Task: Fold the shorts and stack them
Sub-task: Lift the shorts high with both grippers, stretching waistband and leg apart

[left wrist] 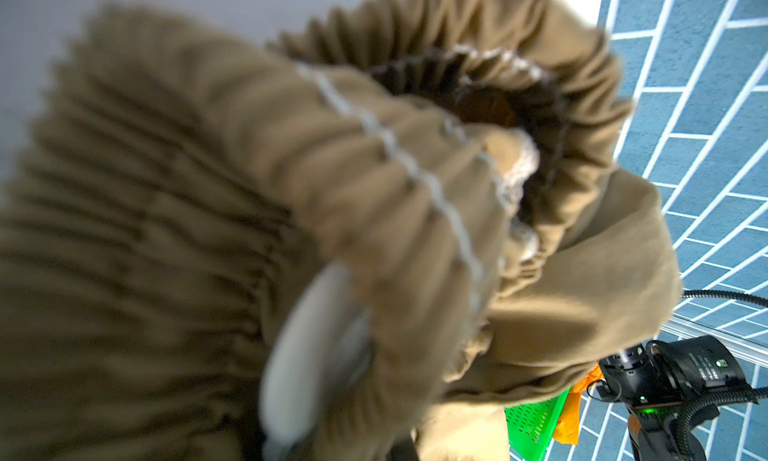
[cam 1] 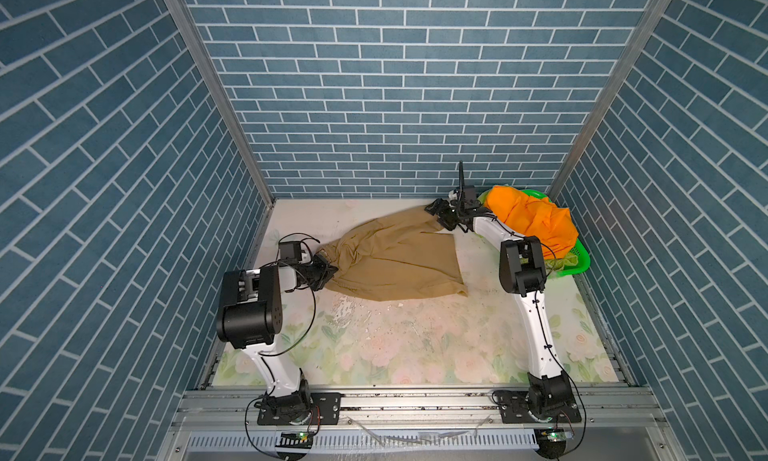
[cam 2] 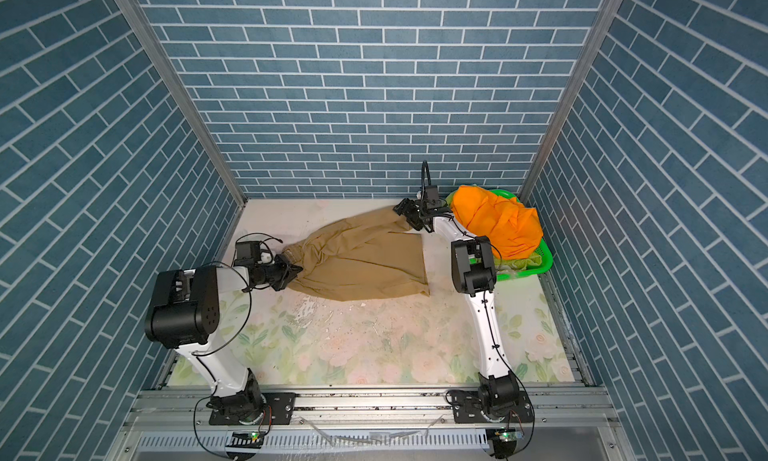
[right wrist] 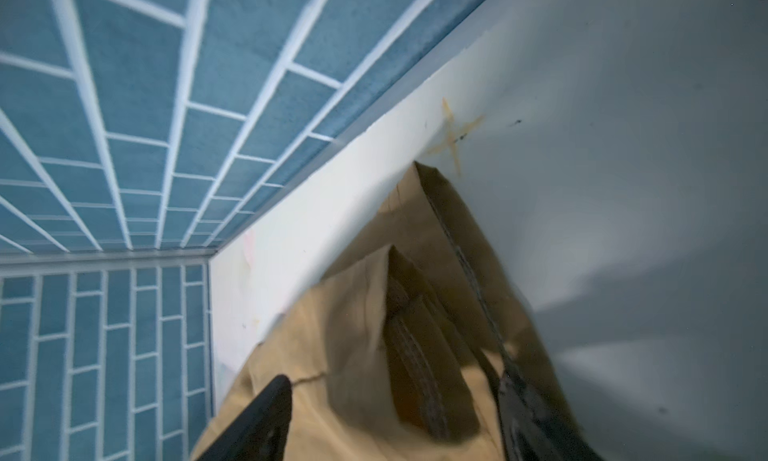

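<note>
One pair, the tan shorts (cam 1: pixel 395 263), is out on the tabletop (cam 1: pixel 415 346) toward the back. It lies roughly flat, with the waistband (left wrist: pixel 374 168) to the left and the two legs running right. The near leg is spread fairly smooth, while the far leg is drawn into a narrow ridge that ends near the back wall. My left jaws are clamped together on the waistband, which bunches thick around them in the left wrist view. My right jaws sit at the hem of the far leg. The right wrist view shows the fingers (right wrist: pixel 266 421) apart with the hem cloth between them, not pinched as far as I can see. I judge the step in hand to be stretching this pair flat before the first fold. To do it well I would close the right jaws on both layers of that hem, near its corner. Then I would draw it away from the left hold only until the wrinkles around the crotch go, keeping the cloth low so it slides rather than balloons. The left hold should act as a fixed anchor. I would also mind my right elbow, which hangs just beside the orange shorts (cam 1: pixel 532 222) heaped in the basket (cam 1: pixel 579 259); a wide swing could tip them out.
</note>
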